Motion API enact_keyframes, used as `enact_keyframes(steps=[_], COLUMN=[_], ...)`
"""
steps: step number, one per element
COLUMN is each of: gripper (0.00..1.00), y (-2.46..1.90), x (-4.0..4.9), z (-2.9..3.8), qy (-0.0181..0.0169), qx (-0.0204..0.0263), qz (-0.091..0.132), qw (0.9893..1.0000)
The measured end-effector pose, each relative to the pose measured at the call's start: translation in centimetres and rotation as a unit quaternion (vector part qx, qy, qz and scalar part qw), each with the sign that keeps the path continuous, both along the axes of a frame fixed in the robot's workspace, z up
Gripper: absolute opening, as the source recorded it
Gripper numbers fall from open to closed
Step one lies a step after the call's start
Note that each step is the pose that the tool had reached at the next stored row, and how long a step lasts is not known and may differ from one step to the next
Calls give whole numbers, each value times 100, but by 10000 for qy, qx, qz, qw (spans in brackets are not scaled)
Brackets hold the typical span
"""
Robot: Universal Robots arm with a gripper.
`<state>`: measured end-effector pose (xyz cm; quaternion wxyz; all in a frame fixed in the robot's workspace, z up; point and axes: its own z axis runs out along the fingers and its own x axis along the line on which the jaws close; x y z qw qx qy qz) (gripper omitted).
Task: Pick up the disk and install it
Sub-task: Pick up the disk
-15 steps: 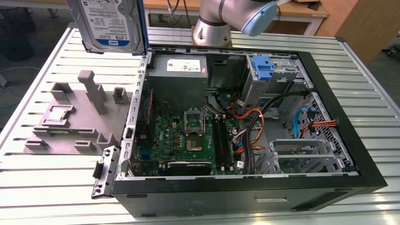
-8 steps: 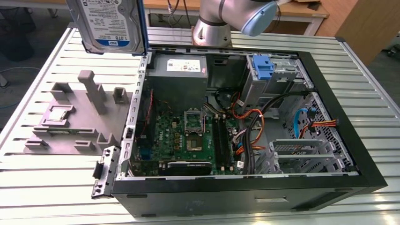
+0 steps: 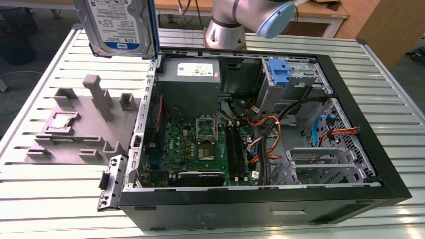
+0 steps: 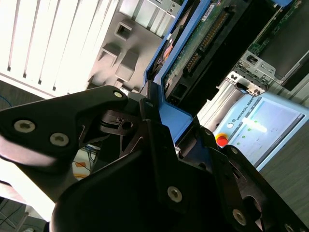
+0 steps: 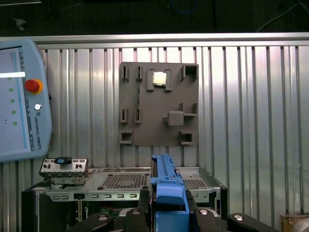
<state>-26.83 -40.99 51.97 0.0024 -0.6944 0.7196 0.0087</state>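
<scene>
Your gripper (image 5: 167, 207) is clenched on the disk (image 3: 114, 26). In the first wrist view its black fingers (image 5: 144, 202) sit on either side of the drive's blue bracket. In the second wrist view the same blue edge runs out from between the jaws, and the disk's green circuit-board side (image 4: 203, 43) shows beyond it.

In the exterior view you see the disk held upright in the air, with its white-and-blue label facing the camera. It hangs above the slatted bench (image 3: 47, 204), by the far corner of the open computer case (image 3: 381, 169) on the exterior view's left. The arm (image 3: 229, 22) rises behind the case.

The case lies on its side on the bench, with motherboard, cables and drive cages exposed. Beside it, on the exterior view's left, sits a grey fixture plate (image 3: 83, 142) carrying a small square silver chip (image 3: 59, 121). A teach pendant (image 5: 19, 101) shows in both wrist views.
</scene>
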Motion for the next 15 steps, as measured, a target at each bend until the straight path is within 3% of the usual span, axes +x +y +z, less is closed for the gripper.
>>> enact_keyframes(steps=[10,15], gripper=[36,36], y=[-9,-10], x=[16,76], z=[-2,-2], qy=[0,0], qx=[0,0], qz=[0,0], qw=[10000,10000])
